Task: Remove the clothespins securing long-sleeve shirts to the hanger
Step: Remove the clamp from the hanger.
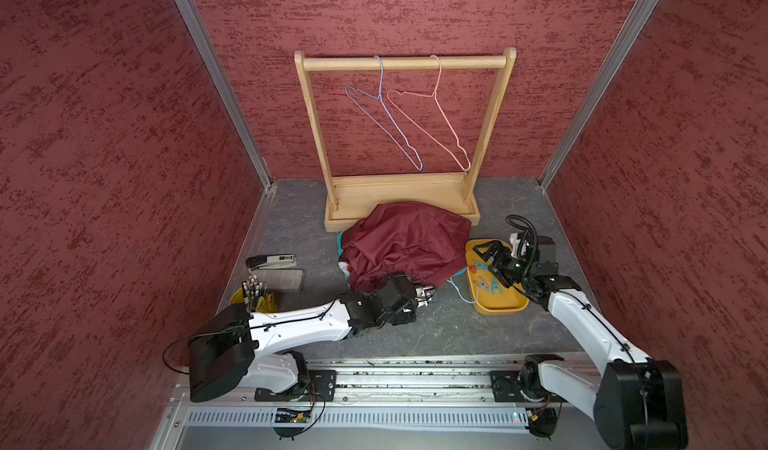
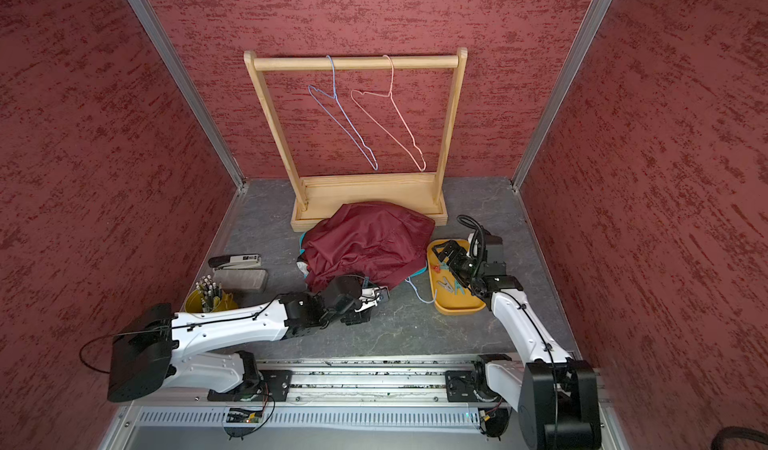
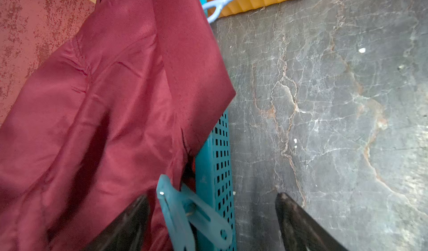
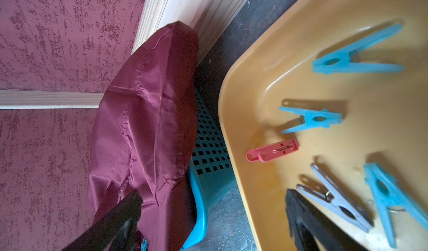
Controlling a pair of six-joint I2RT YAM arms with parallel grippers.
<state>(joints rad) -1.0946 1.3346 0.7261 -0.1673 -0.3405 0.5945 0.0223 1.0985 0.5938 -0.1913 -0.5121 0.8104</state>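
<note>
A maroon satin long-sleeve shirt [image 1: 405,240] [image 2: 365,238] lies heaped over a teal perforated basket [image 3: 208,168]. A light blue wire hanger [image 1: 461,292] [image 3: 222,4] pokes out from under it. My left gripper [image 1: 430,294] [image 3: 213,205] is open at the shirt's near hem. A teal clothespin [image 3: 192,215] sits between its fingers, touching neither. Whether that clothespin bites the cloth I cannot tell. My right gripper [image 1: 486,257] [image 4: 214,193] hangs open and empty at the edge of the yellow tray [image 4: 266,53]. Several loose clothespins [image 4: 312,119] lie in the tray.
A wooden rack [image 1: 405,62] at the back carries a bare blue hanger [image 1: 382,111] and a bare pink hanger [image 1: 436,111]. On the left of the table are a stapler [image 1: 272,260], a grey case [image 1: 280,279] and a yellow cup of pens [image 1: 253,296].
</note>
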